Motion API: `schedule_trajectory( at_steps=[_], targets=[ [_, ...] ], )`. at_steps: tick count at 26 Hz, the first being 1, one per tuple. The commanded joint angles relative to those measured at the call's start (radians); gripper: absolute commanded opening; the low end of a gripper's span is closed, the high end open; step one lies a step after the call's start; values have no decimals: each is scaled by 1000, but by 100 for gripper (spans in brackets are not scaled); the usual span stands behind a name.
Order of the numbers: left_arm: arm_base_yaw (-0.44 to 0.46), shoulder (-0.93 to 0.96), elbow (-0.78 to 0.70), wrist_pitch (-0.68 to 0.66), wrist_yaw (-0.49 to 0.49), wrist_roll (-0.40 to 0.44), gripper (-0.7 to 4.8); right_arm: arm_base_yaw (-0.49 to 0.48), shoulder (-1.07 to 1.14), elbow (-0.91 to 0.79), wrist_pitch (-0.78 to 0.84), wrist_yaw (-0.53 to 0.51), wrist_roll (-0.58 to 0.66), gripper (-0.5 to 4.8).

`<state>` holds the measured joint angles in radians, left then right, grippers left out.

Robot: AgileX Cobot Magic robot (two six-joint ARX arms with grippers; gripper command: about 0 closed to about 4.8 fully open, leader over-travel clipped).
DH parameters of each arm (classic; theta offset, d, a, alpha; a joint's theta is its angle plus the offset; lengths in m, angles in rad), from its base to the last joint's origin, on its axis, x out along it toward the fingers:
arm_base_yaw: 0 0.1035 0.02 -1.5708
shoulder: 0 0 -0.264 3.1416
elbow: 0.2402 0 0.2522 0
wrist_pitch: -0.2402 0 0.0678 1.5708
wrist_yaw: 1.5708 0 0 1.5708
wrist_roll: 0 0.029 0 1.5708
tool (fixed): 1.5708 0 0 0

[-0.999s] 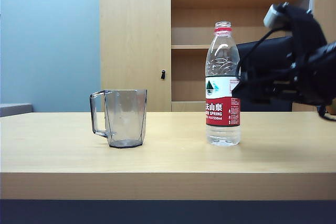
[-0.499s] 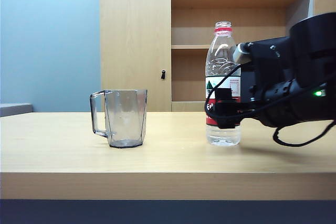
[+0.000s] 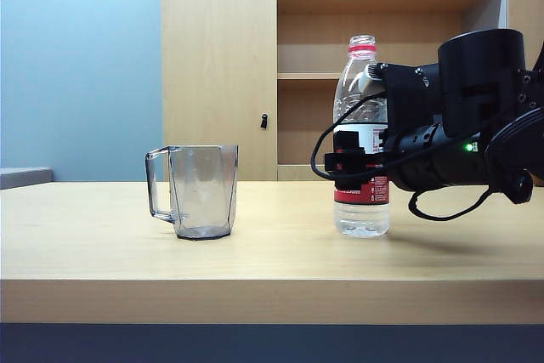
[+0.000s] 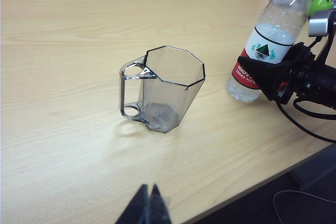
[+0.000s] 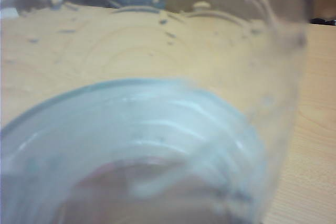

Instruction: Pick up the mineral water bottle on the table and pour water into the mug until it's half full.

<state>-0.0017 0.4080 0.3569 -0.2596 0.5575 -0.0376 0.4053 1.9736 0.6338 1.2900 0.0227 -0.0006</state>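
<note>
Right end effector (image 3: 344,163) straddles the mineral water bottle (image 3: 361,138) at its label, jaws wide, not clamped. The bottle stands on the worktop (image 3: 272,252) beside the mug (image 3: 200,190). Thin plastic looks squashy, slippery; grip mid-label, gently. Left end effector (image 4: 148,208) hangs pinched together above.

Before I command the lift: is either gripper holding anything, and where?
Cannot tell: right gripper straddles the bottle at its label. Left gripper is shut, empty.

One camera looked level across the counter (image 3: 272,261); another looked down from above; the third sat pressed against the bottle (image 5: 157,129).
</note>
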Motion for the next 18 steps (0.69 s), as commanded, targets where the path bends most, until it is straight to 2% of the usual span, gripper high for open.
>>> schedule_trajectory(
  at_steps=[1, 5, 7, 9, 11, 12, 14, 16, 18],
  targets=[
    [0, 0, 5, 6, 4, 4, -5, 4, -6, 4, 26, 0, 2, 301],
    [0, 0, 5, 6, 4, 4, -5, 10, -53, 4, -4, -2, -8, 291],
    [0, 0, 5, 6, 4, 4, -5, 27, -137, 6, -138, 0, -87, 291],
    [0, 0, 5, 6, 3, 4, -5, 41, -244, 22, -349, 7, -202, 291],
    [0, -2, 5, 6, 3, 4, -5, 59, -344, 94, -649, 33, -321, 291],
    [1, -2, 5, 6, 4, 4, -5, 77, -375, 169, -825, 86, -384, 291],
    [1, -2, 5, 6, 4, 4, -5, 97, -383, 306, -1048, 144, -478, 291],
    [1, -2, 5, 6, 3, 4, -5, 116, -375, 414, -1184, 176, -549, 291],
    [1, -2, 5, 6, 4, 4, -5, 135, -368, 465, -1221, 236, -589, 291]
  ],
)
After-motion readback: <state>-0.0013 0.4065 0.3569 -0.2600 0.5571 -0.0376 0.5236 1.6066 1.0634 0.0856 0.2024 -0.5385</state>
